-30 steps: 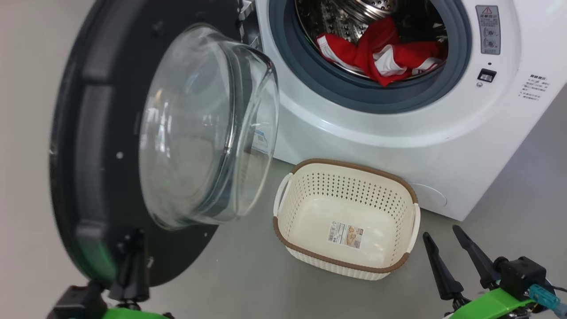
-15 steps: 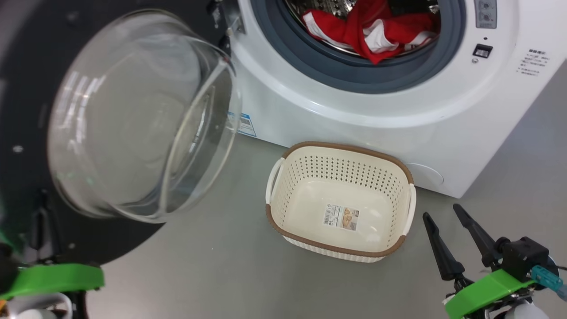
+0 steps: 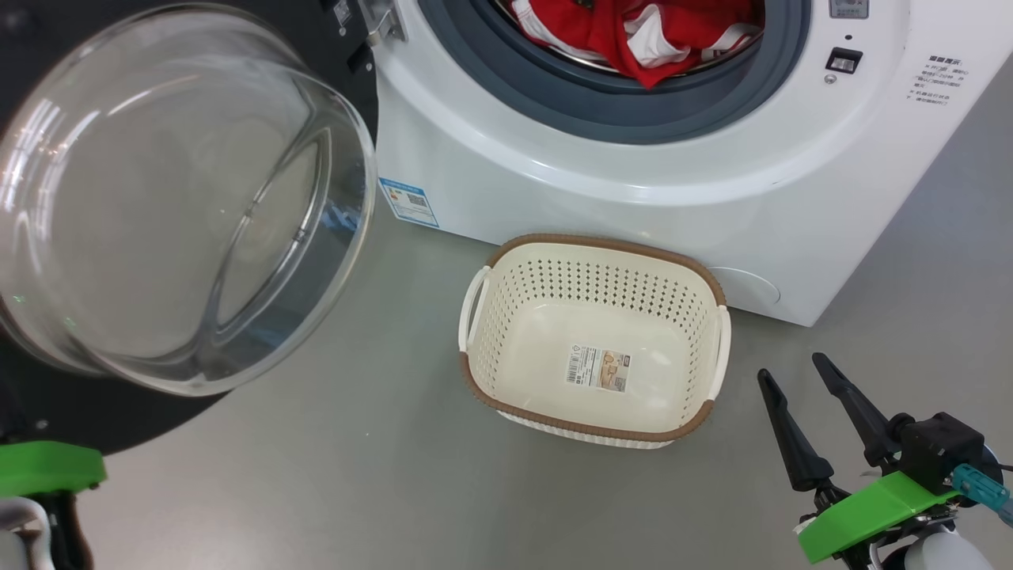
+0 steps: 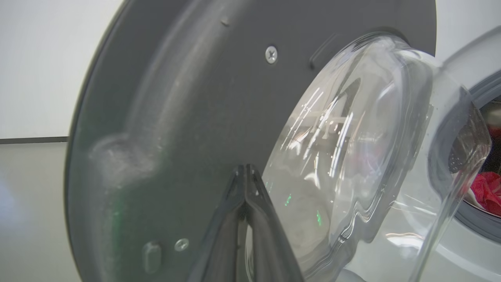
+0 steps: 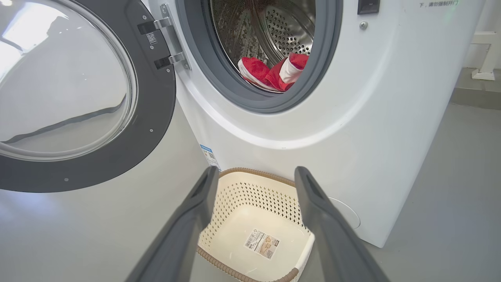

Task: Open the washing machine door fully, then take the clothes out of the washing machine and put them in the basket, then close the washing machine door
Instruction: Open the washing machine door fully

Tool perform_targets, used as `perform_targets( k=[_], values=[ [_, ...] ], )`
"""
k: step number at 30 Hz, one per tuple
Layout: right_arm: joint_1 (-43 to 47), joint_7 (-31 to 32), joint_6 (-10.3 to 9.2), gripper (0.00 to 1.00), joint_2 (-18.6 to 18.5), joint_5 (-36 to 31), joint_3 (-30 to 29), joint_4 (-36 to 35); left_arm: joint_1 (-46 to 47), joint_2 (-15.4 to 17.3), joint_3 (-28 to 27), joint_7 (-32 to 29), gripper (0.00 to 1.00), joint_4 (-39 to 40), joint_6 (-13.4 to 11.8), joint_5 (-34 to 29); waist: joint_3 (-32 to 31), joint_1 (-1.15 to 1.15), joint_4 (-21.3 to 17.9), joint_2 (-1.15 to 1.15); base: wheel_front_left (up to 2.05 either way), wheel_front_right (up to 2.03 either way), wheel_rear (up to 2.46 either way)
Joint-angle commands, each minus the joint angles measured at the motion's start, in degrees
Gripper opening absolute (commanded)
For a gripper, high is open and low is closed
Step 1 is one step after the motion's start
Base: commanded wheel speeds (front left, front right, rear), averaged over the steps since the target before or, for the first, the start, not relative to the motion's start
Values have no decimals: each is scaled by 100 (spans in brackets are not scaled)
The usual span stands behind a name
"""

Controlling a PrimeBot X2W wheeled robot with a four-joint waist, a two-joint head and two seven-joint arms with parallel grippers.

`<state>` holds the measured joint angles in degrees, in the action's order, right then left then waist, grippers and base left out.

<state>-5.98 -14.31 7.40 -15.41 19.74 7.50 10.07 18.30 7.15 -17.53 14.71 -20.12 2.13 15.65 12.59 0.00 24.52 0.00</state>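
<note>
- Grey floor (image 3: 380, 475) is running under everything.
- Far left of the head view: the washing machine door (image 3: 119, 419) is hanging swung wide, with its glass bowl (image 3: 174, 198) bulging toward the camera. I'm judging it rigid and fairly heavy. The glass is looking slick, so the black rim is the place to push.
- Left gripper (image 4: 245, 168) is sitting with fingers pressed together, holding nothing. Its tips are lying at the door's dark inner face, just beside the glass. Can't tell if they're actually touching.
- Upper centre: the clothes (image 3: 633, 32) are lying at the drum's front lip inside the washing machine (image 3: 633, 206). Likely soft, light and floppy, coming out as one clump. A raised red fold near the gasket is looking like the best pinch.
- Lower centre: the basket (image 3: 593, 245) is sitting empty on the floor, just in front of the machine. Probably light, so it's likely sliding if bumped.
- Lower right: the right gripper (image 3: 790, 366) is hovering with fingers spread wide, gripping nothing, just right of the basket.
</note>
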Motion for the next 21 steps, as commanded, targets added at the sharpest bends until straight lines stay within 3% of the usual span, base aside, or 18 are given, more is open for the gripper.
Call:
perform_targets(
  k=[1, 21],
  values=[
    [-113, -69, 9, 100, -64, -48, 148, -121, 232, 370, -332, 29, 0, 7, 15, -63, 18, 0, -13, 0, 0, 0, 0],
    [-252, -69, 9, 100, -164, -27, 284, -118, 1282, 918, -961, 29, 0, -1579, 303, -642, 181, 0, -236, 0, 0, 0, 0]
  ],
)
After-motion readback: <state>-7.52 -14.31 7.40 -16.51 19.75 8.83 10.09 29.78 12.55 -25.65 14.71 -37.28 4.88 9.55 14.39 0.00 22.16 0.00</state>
